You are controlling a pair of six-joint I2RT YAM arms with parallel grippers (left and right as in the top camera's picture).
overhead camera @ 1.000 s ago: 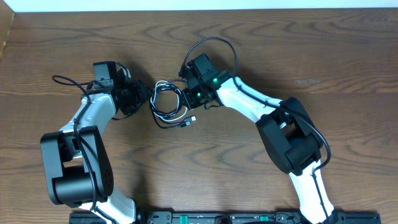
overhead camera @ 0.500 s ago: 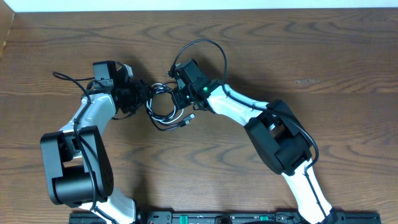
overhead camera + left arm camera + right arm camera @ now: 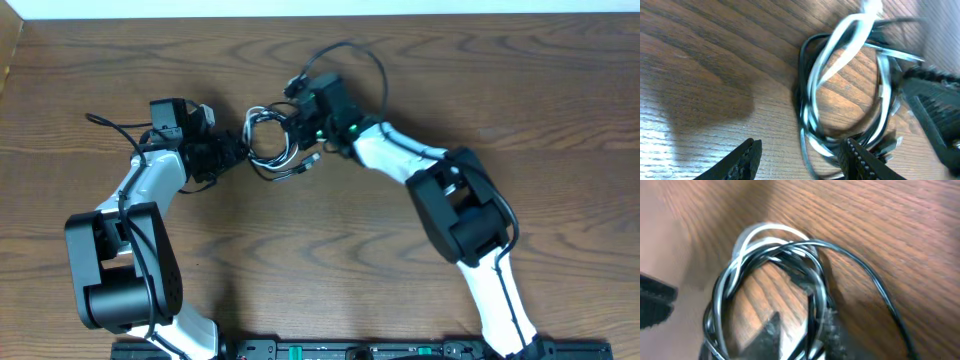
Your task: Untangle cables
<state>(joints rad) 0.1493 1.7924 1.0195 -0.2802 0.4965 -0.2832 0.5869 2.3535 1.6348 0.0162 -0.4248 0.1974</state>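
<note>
Left wrist view: the left fingers (image 3: 748, 154) are spread wide with nothing between them, and their bases are cut off by the lower edge. Just beyond them are the cables (image 3: 840, 95), thin white and black cords tangled into one loose coil on the brown wood-grain table (image 3: 695, 55). On the coil's far side, the right fingers (image 3: 774, 332) pinch several strands. That view is badly blurred and the exact contact is hard to make out. One black strand arcs off out of frame.

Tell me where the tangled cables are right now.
In the overhead view, the cables form a loose coil left of centre, toward the far edge of the table, directly between the left claw and the right claw.
</note>
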